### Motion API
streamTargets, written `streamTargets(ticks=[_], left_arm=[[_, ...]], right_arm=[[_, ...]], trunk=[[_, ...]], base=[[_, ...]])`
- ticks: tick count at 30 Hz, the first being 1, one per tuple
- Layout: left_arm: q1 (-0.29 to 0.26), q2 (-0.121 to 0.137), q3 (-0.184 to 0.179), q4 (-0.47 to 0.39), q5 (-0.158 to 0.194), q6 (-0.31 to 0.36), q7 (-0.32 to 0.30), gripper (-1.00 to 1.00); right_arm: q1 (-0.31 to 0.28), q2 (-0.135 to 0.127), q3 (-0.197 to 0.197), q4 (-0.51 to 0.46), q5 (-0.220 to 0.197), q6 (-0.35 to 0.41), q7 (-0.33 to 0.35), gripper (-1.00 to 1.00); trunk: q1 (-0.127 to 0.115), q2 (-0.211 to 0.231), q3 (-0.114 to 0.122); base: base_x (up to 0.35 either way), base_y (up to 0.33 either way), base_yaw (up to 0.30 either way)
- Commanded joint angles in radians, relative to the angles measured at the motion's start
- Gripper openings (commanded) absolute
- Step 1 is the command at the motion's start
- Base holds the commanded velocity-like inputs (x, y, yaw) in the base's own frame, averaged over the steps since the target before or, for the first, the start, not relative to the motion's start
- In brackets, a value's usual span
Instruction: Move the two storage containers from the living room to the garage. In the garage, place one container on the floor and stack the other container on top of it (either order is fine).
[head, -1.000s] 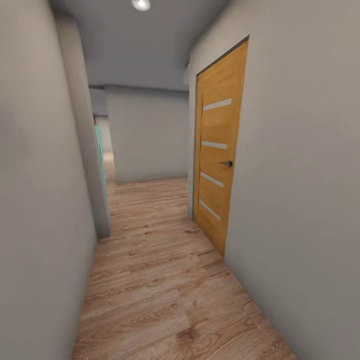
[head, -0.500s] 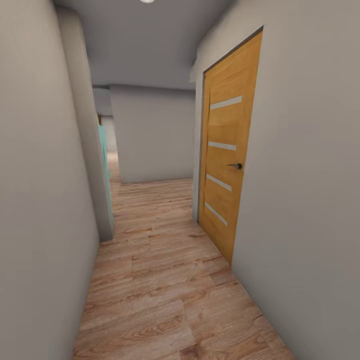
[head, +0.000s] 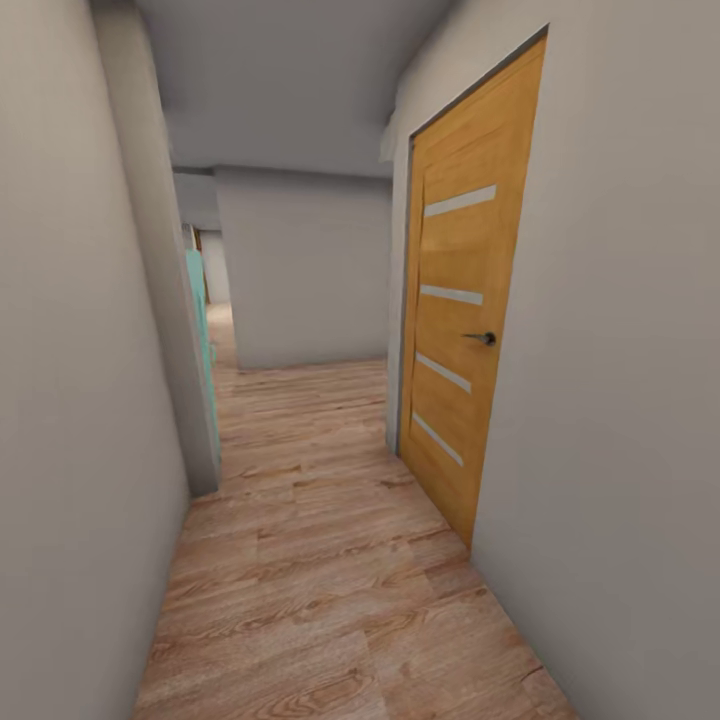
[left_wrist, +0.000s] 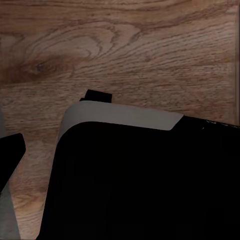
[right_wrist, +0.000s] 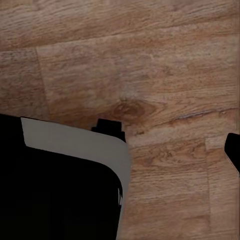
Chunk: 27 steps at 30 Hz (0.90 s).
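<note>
Along a narrow corridor with wood-plank flooring (head: 330, 560), grey walls (head: 620, 400) close at 9 and 3 o'clock, an orange door (head: 460, 330) shut at 2 o'clock, a turquoise edge (head: 198, 320) at 11. Storage containers nowhere visible; still to be reached, probably. Claw states: cannot tell for either, wrist views giving just dark robot bodywork (left_wrist: 140, 180) above planks. Risk: scraping a wall or the door handle (head: 487, 339) through drift in such tight passage. No writing or labels legible.

Head camera looks forward down a narrow hallway past an orange door (head: 458, 300), while both wrist cameras point straight down, close over the wood-plank floor (head: 320, 560) that all three views share.
</note>
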Motion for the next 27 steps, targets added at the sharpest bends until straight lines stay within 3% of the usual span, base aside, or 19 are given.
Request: streamTargets(ticks=[1,13,27], left_arm=[[0.0,0.0,0.0,0.0,0.006,-0.002,0.0,1.0],[0.0,0.002,0.0,0.0,0.007,-0.004,0.0,1.0],[0.0,0.003,0.0,0.0,0.008,-0.004,0.0,1.0]], right_arm=[[-0.001,0.0,0.002,0.003,0.006,-0.006,0.001,1.0],[-0.001,-0.001,0.002,0.003,0.007,-0.001,0.0,1.0],[-0.001,-0.001,0.002,0.003,0.007,0.0,0.0,1.0]], trunk=[[0.001,0.0,-0.001],[0.001,0.0,-0.001],[0.001,0.0,-0.001]], base=[[0.321,0.0,0.0],[0.321,-0.008,0.0],[0.318,-0.136,0.0]])
